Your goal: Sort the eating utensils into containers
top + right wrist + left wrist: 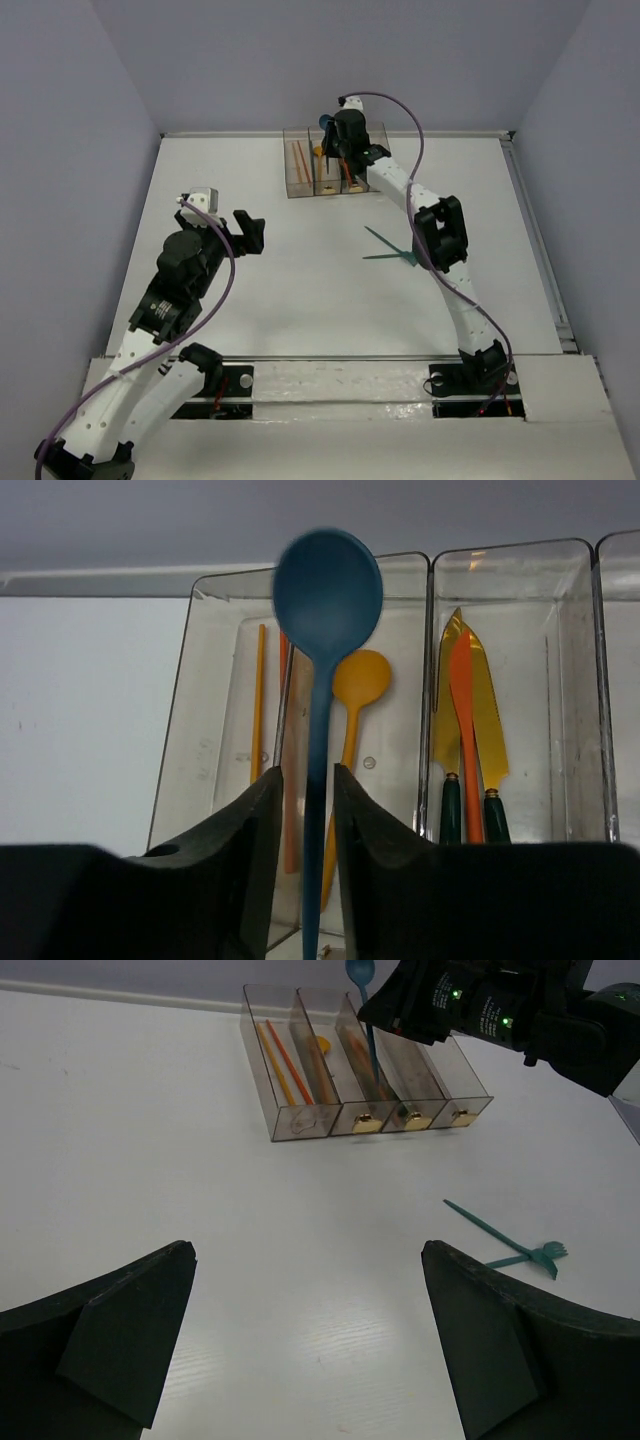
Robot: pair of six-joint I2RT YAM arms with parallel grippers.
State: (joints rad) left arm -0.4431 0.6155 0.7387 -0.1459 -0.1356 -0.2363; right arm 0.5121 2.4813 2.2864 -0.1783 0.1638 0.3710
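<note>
You see the right jaws pinch the blue spoon [326, 590] above the containers [300, 1122] at top centre; the left jaws stand wide over the tabletop [150, 1140].

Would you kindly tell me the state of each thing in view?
Blue round-headed plastic spoon, gripped head-up over the clear smoky-grey plastic bins.
Right gripper, jaws shut on that spoon.
Left gripper, jaws open, empty.
Orange plastic spoon, lying in second bin.
Orange-red plastic sticks, lying in leftmost bin.
Green-handled plastic knives, lying in third bin.
Two teal plastic utensils, loose on table.
</note>
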